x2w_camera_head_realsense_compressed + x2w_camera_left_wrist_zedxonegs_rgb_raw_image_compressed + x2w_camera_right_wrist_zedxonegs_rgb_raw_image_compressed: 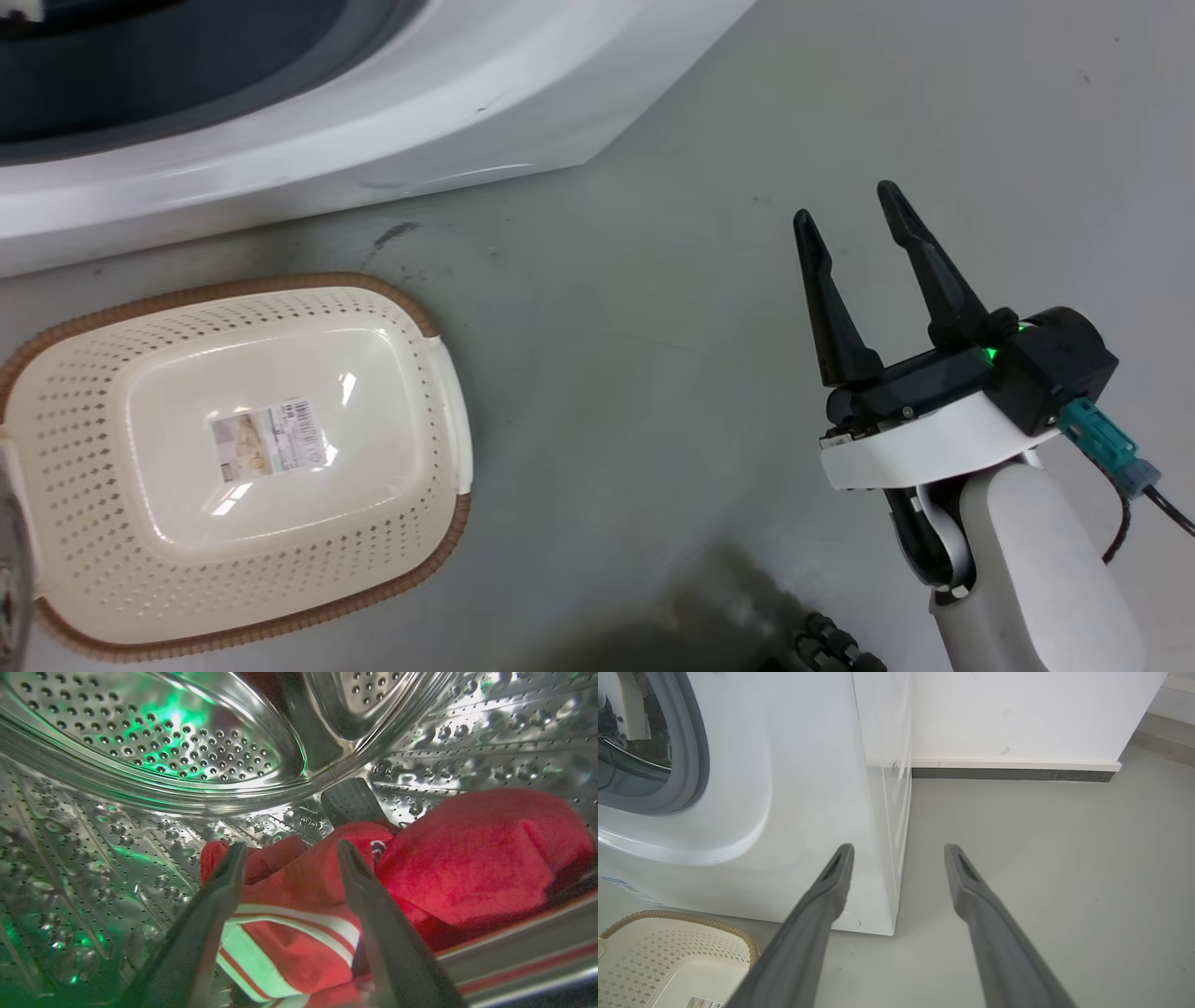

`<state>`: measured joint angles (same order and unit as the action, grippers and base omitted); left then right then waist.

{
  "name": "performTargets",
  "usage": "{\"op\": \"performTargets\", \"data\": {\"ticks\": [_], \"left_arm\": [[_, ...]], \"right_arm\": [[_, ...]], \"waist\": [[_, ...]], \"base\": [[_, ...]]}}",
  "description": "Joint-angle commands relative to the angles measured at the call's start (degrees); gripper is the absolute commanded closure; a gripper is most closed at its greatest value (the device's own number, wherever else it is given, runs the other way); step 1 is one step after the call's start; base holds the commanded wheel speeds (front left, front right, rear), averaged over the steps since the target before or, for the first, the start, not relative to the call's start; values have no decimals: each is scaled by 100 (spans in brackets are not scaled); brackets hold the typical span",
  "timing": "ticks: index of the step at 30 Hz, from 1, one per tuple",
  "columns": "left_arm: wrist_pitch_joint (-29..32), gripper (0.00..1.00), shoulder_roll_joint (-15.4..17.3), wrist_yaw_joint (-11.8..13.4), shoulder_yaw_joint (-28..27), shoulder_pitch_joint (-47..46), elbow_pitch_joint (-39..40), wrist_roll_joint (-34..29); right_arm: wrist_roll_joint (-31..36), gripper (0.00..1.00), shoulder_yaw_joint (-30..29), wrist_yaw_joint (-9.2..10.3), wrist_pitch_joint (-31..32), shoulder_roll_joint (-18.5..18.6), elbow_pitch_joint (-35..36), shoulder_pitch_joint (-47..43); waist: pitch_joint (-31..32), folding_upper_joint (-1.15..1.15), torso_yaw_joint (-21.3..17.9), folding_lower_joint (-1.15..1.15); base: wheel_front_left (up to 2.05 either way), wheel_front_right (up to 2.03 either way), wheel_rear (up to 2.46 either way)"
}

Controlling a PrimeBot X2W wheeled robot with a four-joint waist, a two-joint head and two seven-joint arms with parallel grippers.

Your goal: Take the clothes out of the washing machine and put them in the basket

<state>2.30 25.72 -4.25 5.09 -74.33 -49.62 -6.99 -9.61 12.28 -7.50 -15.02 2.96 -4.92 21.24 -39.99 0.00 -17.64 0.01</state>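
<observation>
Inside the washing machine's steel drum (pixel 163 742), the left claw (pixel 292 847) has its fingers apart, pointing at the red clothes (pixel 467 858) heaped on the drum's floor; whether they touch the striped piece (pixel 289 938) I cannot tell. The basket (pixel 93 373) sits on the floor (pixel 653 373) near the washing machine (pixel 327 140). Well to its right, the right claw (pixel 845 202) hangs spread and holds nothing.

drum (pixel 196 742): shiny perforated steel | clothes (pixel 467 858): soft fuzzy cloth | basket (pixel 84 392): glossy cream plastic
</observation>
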Motion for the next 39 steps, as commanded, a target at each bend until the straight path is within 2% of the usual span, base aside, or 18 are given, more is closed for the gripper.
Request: {"op": "performTargets", "data": {"ticks": [1, 7, 15, 16, 17, 22, 25, 32, 39], "left_arm": [[84, 0, 50, -48, 30, -78, -66, -24], [982, 0, 367, -270, 270, -564, -520, -11], [2411, 0, 549, -320, 502, -998, -864, 210], [2576, 21, 559, -321, 511, -1033, -880, 246], [2903, 100, 604, -322, 546, -1068, -805, 313], [2994, 100, 673, -199, 527, -882, -492, 372], [2737, 100, 678, -42, 517, -711, -214, 395], [1339, 100, 480, 304, 380, 58, 292, 653], [-13, 100, 50, 568, 92, 1023, 152, 1151]], "right_arm": [[-45, 0, 24, 3, -21, -14, 13, 86], [-193, 0, 181, 3, -22, -14, 5, 158], [-334, 0, 300, 3, -22, -14, -38, 239], [-352, 0, 312, 3, -22, -14, -45, 250], [-391, 0, 346, 3, -22, -13, -70, 265], [-427, 0, 367, 3, -22, -13, -118, 317], [-426, 0, 343, 3, -22, -14, -170, 329], [-325, 0, 232, 3, -22, -12, -316, 250], [-49, 0, 62, 3, -21, -9, -537, -73]], "waist": [[-88, 0, -109, -1], [-242, 0, -281, -1], [-321, 0, -367, -1], [-328, 0, -373, -1], [-341, 0, -386, -1], [-313, 0, -398, -1], [-225, 0, -368, -1], [307, 0, -184, -1], [1266, 0, 92, -1]], "base": [[0, 0, 0], [0, 0, 0], [0, 0, 0], [0, 0, 0], [0, 0, 0], [0, 0, 0], [0, 0, 0], [0, 0, 0], [0, 0, 0]]}}
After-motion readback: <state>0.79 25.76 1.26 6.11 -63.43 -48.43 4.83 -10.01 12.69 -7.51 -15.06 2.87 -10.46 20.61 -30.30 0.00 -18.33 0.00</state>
